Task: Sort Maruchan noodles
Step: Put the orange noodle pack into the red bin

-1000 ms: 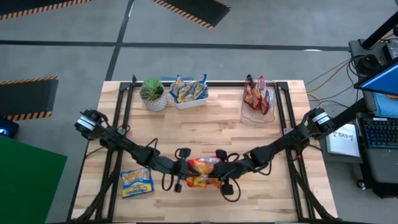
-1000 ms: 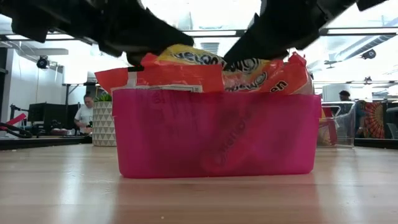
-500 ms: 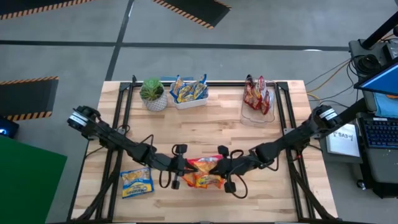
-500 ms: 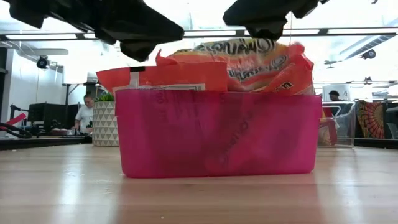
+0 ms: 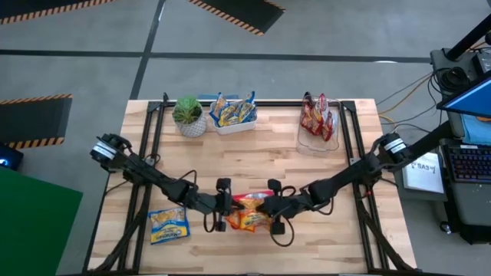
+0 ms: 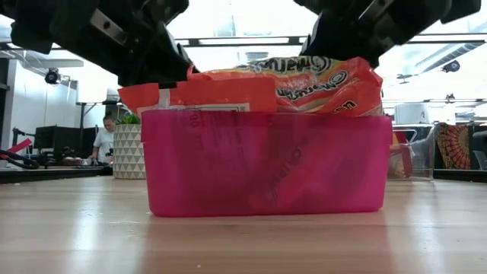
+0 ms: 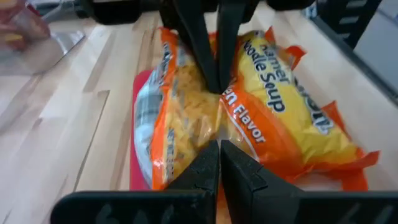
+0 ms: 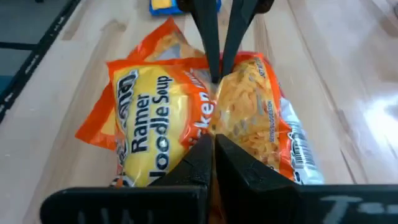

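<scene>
Table [image 5: 253, 153] was pale butcher-block wood, smooth, satin sheen. Pink bin [image 6: 262, 161] was translucent plastic, glossy. Orange-yellow noodle packets [image 7: 267, 118] were crinkly plastic film, shiny, with a printed back panel. Both grippers' fingers [image 8: 202, 162] looked matt black hard plastic. Clear bin [image 5: 318, 126] was transparent plastic. Plant pot [image 6: 128, 152] looked matt with a faceted pattern.

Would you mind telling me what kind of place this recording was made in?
Probably a robotics lab or workshop. A wooden table stands on a grey floor marked with hazard stripes, a laptop and cables sit beside it, and a person works at a desk in the background.
</scene>
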`<action>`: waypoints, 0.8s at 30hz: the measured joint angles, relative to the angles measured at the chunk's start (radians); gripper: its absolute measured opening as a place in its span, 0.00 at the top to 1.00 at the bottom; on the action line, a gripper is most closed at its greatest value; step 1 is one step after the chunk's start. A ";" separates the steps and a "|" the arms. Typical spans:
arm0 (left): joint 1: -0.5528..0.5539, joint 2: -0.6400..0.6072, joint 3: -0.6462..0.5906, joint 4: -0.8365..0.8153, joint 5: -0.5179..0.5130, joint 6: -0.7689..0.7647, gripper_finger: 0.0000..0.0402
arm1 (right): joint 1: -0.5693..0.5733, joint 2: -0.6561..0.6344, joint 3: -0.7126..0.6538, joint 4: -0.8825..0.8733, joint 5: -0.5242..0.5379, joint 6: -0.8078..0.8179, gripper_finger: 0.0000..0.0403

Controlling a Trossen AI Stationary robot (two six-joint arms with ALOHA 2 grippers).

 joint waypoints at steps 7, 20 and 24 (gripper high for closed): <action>0.001 -0.024 0.000 -0.070 -0.028 -0.016 1.00 | -0.001 -0.024 0.001 -0.026 -0.012 0.004 0.97; -0.001 -0.110 0.012 -0.043 0.143 0.021 1.00 | 0.040 -0.119 0.002 -0.015 -0.023 0.011 0.97; -0.008 -0.080 0.012 -0.035 0.220 0.021 1.00 | 0.060 -0.099 0.002 -0.014 -0.041 0.037 0.97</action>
